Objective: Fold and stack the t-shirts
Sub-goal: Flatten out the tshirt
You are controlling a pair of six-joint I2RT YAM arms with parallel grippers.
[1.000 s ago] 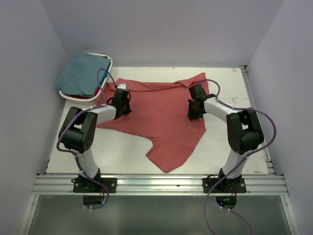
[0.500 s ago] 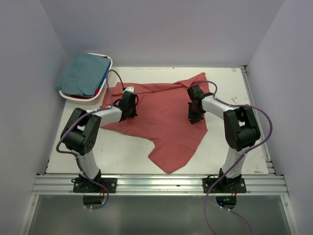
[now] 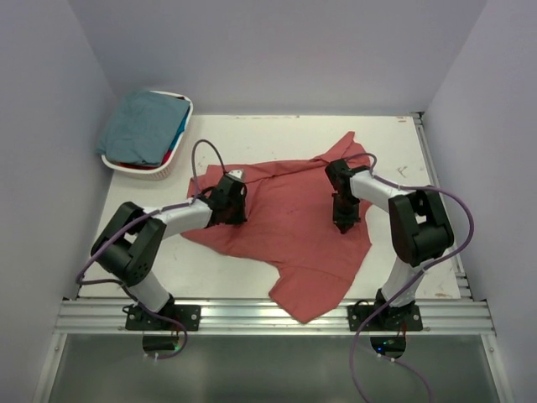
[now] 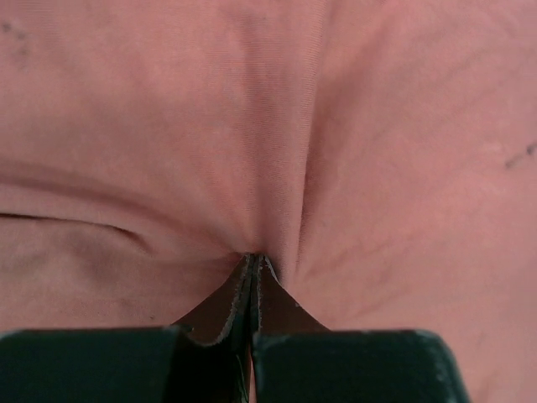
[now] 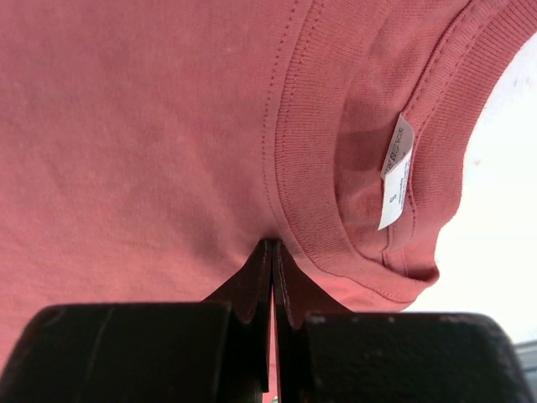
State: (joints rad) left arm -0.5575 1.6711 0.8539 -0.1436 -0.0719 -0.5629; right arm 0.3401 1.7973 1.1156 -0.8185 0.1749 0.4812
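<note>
On the table [image 3: 210, 269], seen from above, the red shirt [image 3: 294, 231] lies spread but crooked, rumpled along its far edge, with one end reaching close to the near edge. The left claw [image 3: 237, 200] sits low on the shirt's left part and the right claw [image 3: 345, 220] on its right part, near the neck. A teal shirt [image 3: 143, 126] is heaped in the white basket [image 3: 186, 107] at the far left corner, well apart from both arms, with scraps of blue and red cloth showing under it.

From the left wrist, the fingers are pressed together on a small pucker of red cloth, and creases fan out from that one spot. The bite looks thin, so a firm pull could let the cloth slip free.

From the right wrist, the fingers are likewise clamped together on the cloth, just beside the ribbed collar [image 5: 310, 168], whose white label [image 5: 394, 172] faces up. I cannot tell whether one layer or two are caught.

The risks, as I judge them: uneven pulling by the two arms would twist the shirt and deepen the wrinkles; dragging it nearer could send the low end over the table's edge; a lost pinch on either side would leave the fold lopsided.
</note>
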